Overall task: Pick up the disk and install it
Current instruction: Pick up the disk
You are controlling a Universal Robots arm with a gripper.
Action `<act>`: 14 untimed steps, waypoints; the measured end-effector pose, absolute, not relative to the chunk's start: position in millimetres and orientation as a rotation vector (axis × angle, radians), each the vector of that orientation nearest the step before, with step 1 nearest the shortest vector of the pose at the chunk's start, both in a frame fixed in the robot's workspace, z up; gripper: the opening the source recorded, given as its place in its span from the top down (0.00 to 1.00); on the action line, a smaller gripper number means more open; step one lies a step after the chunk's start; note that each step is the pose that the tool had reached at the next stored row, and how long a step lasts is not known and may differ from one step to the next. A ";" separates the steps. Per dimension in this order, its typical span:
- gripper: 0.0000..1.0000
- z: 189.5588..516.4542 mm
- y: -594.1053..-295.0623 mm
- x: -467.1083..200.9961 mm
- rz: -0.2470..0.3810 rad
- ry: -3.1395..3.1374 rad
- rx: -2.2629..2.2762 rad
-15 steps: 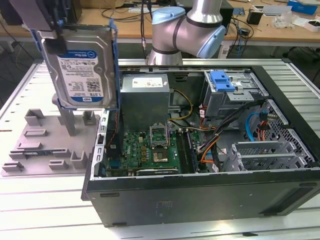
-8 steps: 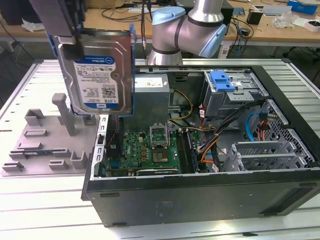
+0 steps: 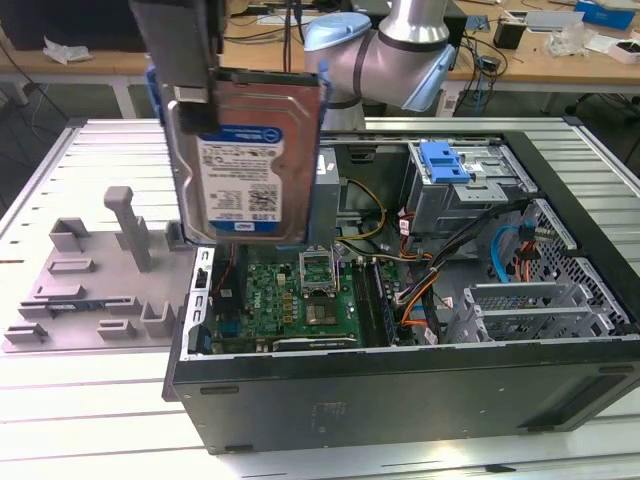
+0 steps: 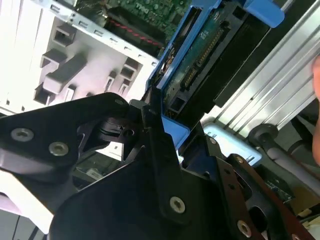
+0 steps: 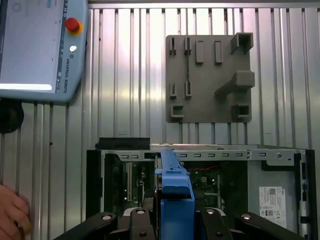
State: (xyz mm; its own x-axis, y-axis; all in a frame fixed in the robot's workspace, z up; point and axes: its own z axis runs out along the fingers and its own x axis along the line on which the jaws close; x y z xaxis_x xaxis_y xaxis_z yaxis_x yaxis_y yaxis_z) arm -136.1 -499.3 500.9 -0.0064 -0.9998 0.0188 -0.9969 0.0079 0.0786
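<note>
Ribbed aluminium makes up the desk (image 3: pixel 90 420), and an open computer case (image 3: pixel 400 400) lies on it on its side, so its interior faces up and can be reached from above. Over the case, the gripper (image 4: pixel 159 125) is clamped on the disk (image 3: pixel 245 160). Its black fingers (image 4: pixel 161 155) squeeze the drive's flat faces from both sides rather than the blue carrier frame. This looks like a choice to leave the connector end free. In the second wrist view that connector edge points away from the gripper.

The disk hangs upright in the air, clear of the case. Its labelled face is turned to the exterior view, and it sits over the motherboard (image 3: pixel 300 290) end of the case. In the first wrist view it appears edge-on above the opening.

Toward the exterior view's right, a drive cage with a blue latch (image 3: pixel 445 160) sits inside the case, probably the seat meant for the carrier. A grey fixture plate (image 3: pixel 90 290) with slots and posts lies just beside the case. A teach pendant (image 5: pixel 40 50) and a person's hand (image 5: pixel 12 212) show at the desk's edge.
</note>
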 end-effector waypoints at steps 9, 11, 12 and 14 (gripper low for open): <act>0.64 501.6 -516.6 -86.8 -0.078 -2.174 2.158; 0.64 501.7 -523.2 -63.2 -0.085 -2.171 2.155; 0.64 501.7 -525.4 -54.9 -0.087 -2.170 2.154; 0.64 501.7 -527.7 -45.8 -0.089 -2.168 2.153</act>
State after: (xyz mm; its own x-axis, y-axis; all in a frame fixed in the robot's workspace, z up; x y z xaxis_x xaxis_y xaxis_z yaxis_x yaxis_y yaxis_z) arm -45.8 -527.7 501.7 -0.0059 -0.9998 0.0189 -0.9949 0.0078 0.1005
